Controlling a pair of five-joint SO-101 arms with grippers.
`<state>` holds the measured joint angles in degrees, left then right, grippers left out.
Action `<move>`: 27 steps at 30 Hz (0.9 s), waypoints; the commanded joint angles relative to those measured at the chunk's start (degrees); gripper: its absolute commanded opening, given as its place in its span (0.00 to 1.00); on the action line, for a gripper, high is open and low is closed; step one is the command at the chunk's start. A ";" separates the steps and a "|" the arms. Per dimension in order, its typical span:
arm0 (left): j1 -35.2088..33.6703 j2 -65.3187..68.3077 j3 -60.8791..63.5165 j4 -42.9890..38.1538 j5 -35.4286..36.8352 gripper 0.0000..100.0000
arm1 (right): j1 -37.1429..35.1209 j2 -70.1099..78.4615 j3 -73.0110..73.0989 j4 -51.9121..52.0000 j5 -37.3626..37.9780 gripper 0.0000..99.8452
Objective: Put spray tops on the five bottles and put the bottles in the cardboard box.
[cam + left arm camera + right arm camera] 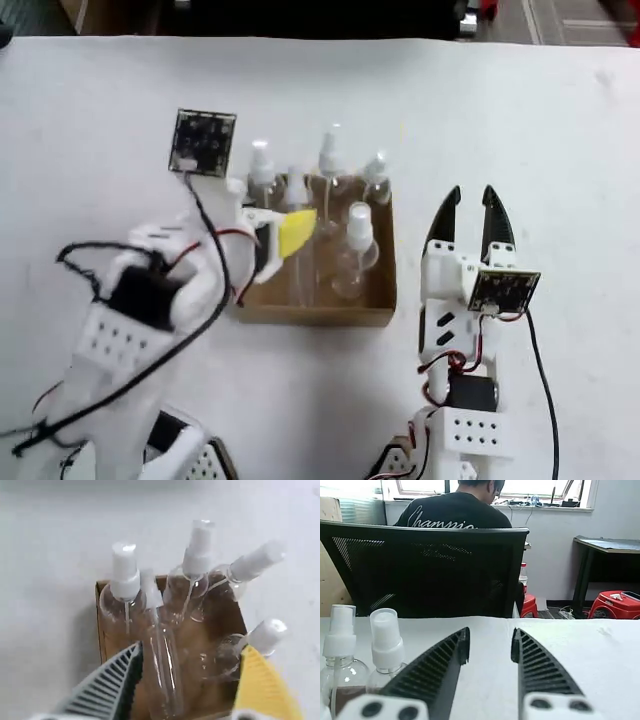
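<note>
Both arms are seen nearest in the high view. The left gripper [280,235] is held over the cardboard box [320,315], fingers spread wide, nothing gripped. The right gripper [472,195] is held just beside the box over the white table [520,120], slightly parted and empty. Five bottles [358,250] with spray tops [358,215] are found inside the box.

From the left wrist, the grey and yellow fingers [115,680] are shown well apart above the bottles [125,595].

From the right wrist, two capped bottles [385,645] are seen beside the parted black fingers [440,665].
</note>
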<state>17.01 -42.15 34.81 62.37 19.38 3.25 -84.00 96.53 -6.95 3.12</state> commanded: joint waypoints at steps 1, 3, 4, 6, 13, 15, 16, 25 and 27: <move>0.22 5.76 -0.97 -0.26 2.90 0.33 | -0.22 0.31 0.62 -1.27 0.88 0.12; 0.04 10.07 -1.05 -2.20 2.90 0.33 | -0.22 0.31 0.62 -1.27 0.88 0.12; -0.22 12.44 -1.05 -3.34 2.90 0.33 | -0.22 0.31 0.62 -1.27 0.88 0.12; -0.31 16.57 -1.05 -4.84 2.90 0.33 | -0.22 0.31 0.62 -1.27 0.88 0.12; -0.40 27.38 -1.05 -9.93 2.90 0.33 | -0.22 0.31 0.62 -1.27 0.88 0.12; -0.31 29.41 -1.05 -10.81 2.90 0.33 | -0.22 0.31 0.62 -1.27 0.88 0.12; 0.04 30.37 -0.88 -11.34 2.90 0.33 | -0.22 0.31 0.62 -1.27 0.88 0.12; -0.66 39.16 -1.05 -18.20 3.08 0.33 | -0.22 0.31 0.62 -1.27 0.88 0.12; -0.48 39.34 -1.05 -18.64 3.08 0.33 | -0.22 0.31 0.62 -1.27 0.88 0.12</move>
<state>16.75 -2.59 34.81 45.58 21.76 3.25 -84.00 96.53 -6.95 3.12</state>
